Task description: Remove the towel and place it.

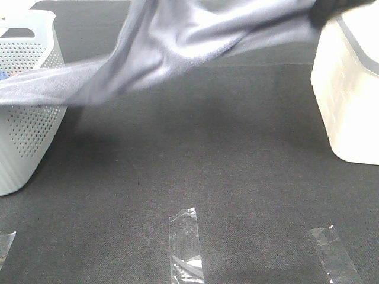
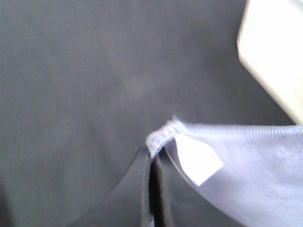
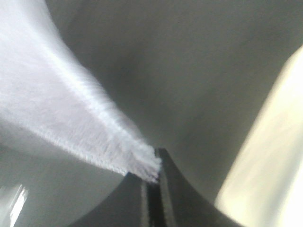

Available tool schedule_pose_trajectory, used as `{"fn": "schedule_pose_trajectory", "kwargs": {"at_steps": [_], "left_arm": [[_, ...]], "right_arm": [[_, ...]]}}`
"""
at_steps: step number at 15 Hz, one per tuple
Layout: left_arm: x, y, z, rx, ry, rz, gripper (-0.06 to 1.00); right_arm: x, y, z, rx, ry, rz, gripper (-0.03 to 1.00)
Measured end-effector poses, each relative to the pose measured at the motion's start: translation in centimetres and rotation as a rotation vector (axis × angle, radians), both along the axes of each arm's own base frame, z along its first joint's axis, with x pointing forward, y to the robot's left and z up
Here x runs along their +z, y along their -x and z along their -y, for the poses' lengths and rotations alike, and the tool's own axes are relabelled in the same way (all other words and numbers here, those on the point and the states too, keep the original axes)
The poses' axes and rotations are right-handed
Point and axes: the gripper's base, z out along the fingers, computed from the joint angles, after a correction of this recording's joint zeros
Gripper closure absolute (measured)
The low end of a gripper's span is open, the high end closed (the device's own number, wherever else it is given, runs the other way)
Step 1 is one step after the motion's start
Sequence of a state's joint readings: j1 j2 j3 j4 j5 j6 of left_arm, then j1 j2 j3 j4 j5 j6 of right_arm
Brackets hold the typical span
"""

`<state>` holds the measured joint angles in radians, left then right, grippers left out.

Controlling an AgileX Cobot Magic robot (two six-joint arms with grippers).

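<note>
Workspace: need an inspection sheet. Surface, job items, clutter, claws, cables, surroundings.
Surface: dark cloth-covered table, no spills seen.
Job's things: towel off the table, stretched in the air; in the high view its left end crosses the white perforated basket.
Clutter: clear tape strips on the near edge; blue item in the basket, too little showing to identify.
Claws: left claw shut on the towel's hemmed corner beside a white label; right claw shut on a towel edge.
Cables: nothing seen.
Surroundings: white bin at right.
</note>
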<state>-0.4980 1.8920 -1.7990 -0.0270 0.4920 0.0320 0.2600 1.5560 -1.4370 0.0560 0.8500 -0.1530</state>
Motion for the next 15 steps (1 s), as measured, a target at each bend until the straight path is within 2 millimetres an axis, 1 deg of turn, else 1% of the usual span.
{"fn": "schedule_pose_trajectory", "kwargs": {"at_steps": [2,3,4,6,7,8,9,10,11,12,13,14,15], "left_arm": [[-0.2,-2.2,0.7,0.009,0.087,0.218,0.94],[-0.1,-3.2,0.7,0.021,0.141,0.322,0.94],[0.1,-4.1,0.1,0.039,0.189,0.433,0.94],[2.0,-5.1,-1.7,0.08,0.298,0.679,0.94],[3.4,-5.1,-2.9,0.101,0.357,0.82,0.94],[5.0,-5.2,-4.4,0.126,0.397,0.935,0.94],[6.5,-5.3,-5.7,0.149,0.418,1.016,0.94],[8.1,-5.3,-7.0,0.166,0.419,1.073,0.94],[9.1,-5.4,-7.6,0.171,0.399,1.086,0.94],[9.4,-5.6,-7.8,0.175,0.377,1.055,0.94],[9.0,-6.0,-7.9,0.183,0.344,0.983,0.94],[7.9,-6.5,-7.8,0.19,0.292,0.86,0.94],[6.3,-7.2,-7.8,0.2,0.24,0.715,0.94]], "right_arm": [[1.5,-3.3,1.2,-0.06,-0.032,0.182,0.97],[2.0,-4.9,1.4,-0.073,-0.04,0.267,0.97],[3.1,-6.3,1.2,-0.073,-0.043,0.36,0.97],[5.6,-8.5,1.0,-0.07,-0.047,0.561,0.97],[7.4,-9.1,1.0,-0.067,-0.048,0.674,0.97],[9.5,-9.3,0.9,-0.065,-0.06,0.794,0.97],[11.9,-9.1,1.0,-0.065,-0.08,0.91,0.97],[13.8,-8.7,1.0,-0.067,-0.099,0.993,0.97],[14.8,-8.4,0.8,-0.062,-0.111,1.029,0.97],[14.8,-8.2,0.7,-0.061,-0.113,1.01,0.97],[14.1,-8.3,0.7,-0.064,-0.116,0.957,0.97],[12.7,-8.6,0.6,-0.067,-0.116,0.873,0.97],[10.9,-9.1,0.5,-0.067,-0.107,0.78,0.97]]}}
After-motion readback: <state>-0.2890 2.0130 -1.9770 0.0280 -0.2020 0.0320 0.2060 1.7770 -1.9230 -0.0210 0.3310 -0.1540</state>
